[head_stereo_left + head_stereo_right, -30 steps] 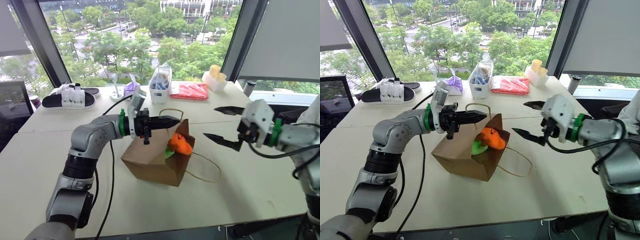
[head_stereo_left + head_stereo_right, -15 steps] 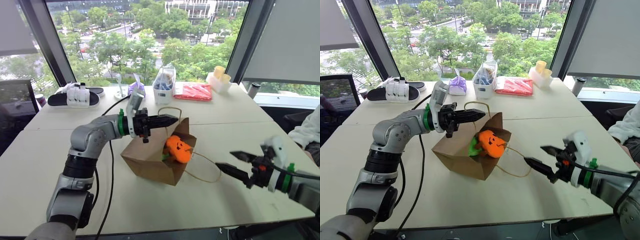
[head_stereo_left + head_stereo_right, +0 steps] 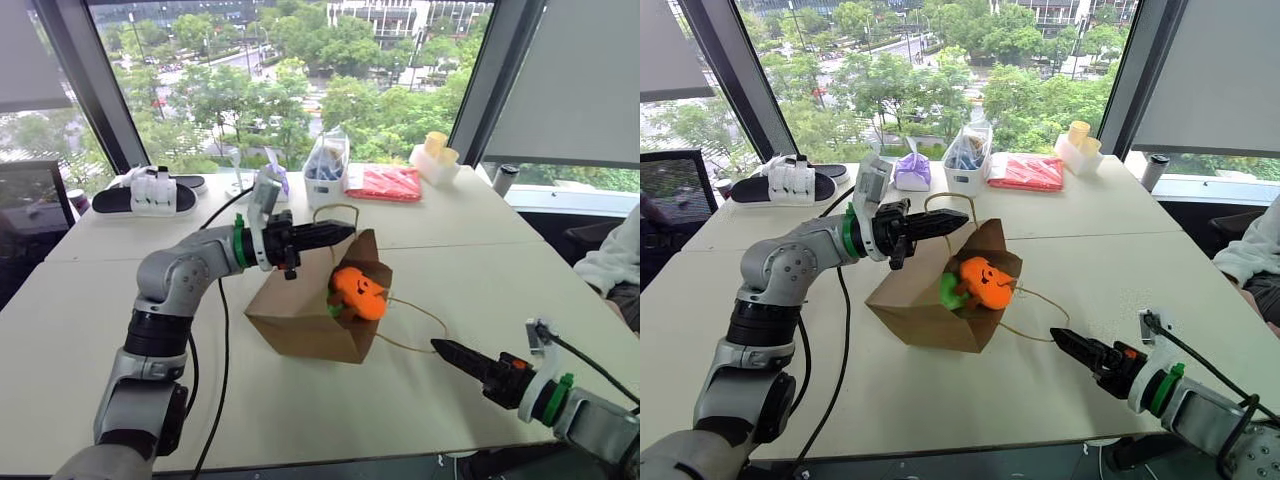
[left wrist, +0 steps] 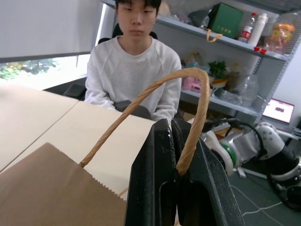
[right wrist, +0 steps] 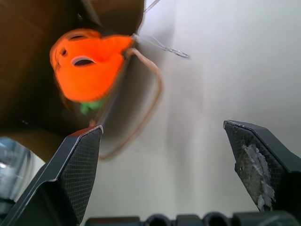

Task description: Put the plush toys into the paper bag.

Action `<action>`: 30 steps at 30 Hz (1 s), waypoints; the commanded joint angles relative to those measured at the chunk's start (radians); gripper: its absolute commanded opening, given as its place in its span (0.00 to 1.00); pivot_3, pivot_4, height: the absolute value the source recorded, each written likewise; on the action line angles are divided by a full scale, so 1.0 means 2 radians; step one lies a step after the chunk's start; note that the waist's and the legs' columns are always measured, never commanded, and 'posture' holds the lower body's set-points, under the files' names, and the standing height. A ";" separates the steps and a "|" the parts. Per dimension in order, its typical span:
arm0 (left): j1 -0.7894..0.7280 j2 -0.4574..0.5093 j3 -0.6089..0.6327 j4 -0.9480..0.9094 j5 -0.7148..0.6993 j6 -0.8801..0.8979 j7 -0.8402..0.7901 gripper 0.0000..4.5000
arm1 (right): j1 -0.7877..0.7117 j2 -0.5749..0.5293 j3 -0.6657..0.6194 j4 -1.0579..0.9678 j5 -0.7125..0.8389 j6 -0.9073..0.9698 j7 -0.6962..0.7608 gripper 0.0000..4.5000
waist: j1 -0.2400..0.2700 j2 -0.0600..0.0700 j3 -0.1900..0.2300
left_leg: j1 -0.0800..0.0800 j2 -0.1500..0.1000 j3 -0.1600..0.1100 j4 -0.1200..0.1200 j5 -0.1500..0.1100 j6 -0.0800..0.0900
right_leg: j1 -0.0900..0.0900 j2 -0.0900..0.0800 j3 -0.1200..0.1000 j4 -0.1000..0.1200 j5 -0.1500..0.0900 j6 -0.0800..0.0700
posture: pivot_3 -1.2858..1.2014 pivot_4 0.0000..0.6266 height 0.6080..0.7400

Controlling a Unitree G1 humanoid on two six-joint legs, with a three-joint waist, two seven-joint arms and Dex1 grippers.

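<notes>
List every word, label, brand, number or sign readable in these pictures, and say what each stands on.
None can be read.
Flat red packet on the white table: print too small to read.
Green box and bottles on the shelf behind the person: labels too blurred to read.
Plain brown paper bag: no print visible.

The bag [image 3: 305,315] is laid on its side at the middle of the worktop [image 3: 90,330], with both toys [image 3: 357,292] lodged in its mouth. Behind the bag, a tub [image 3: 325,172], a packet [image 3: 383,183] and a pouch [image 3: 911,172] are ranged along the window edge. Well left of the bag, a sandal [image 3: 147,195] is placed.
</notes>
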 commanded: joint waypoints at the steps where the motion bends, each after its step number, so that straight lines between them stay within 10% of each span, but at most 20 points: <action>1: 0.003 0.001 0.013 -0.022 -0.011 0.001 0.006 0.00 | -0.018 0.029 0.021 0.009 0.049 -0.037 -0.056 0.88 | -0.001 0.000 0.000 | 0.000 0.000 0.000 0.000 0.000 0.000 | 0.000 0.000 0.000 0.000 0.000 0.000 | 0.52 0.24 1.00; 9: 0.009 0.007 0.013 -0.027 -0.013 0.003 0.008 0.00 | -0.015 0.014 0.051 0.003 0.102 -0.090 -0.096 0.01 | 0.000 0.000 0.000 | 0.000 0.000 0.000 0.000 0.000 0.000 | 0.000 0.001 0.000 0.000 0.000 0.000 | 0.52 0.24 1.00; 30: -0.107 -0.023 -0.048 0.207 0.148 -0.223 -0.121 0.00 | -0.109 -0.106 0.095 -0.068 0.277 -0.274 -0.128 0.01 | 0.000 0.000 0.000 | -0.001 0.000 0.000 0.000 0.000 0.001 | 0.000 0.001 0.000 0.000 0.000 0.000 | 0.52 0.24 1.00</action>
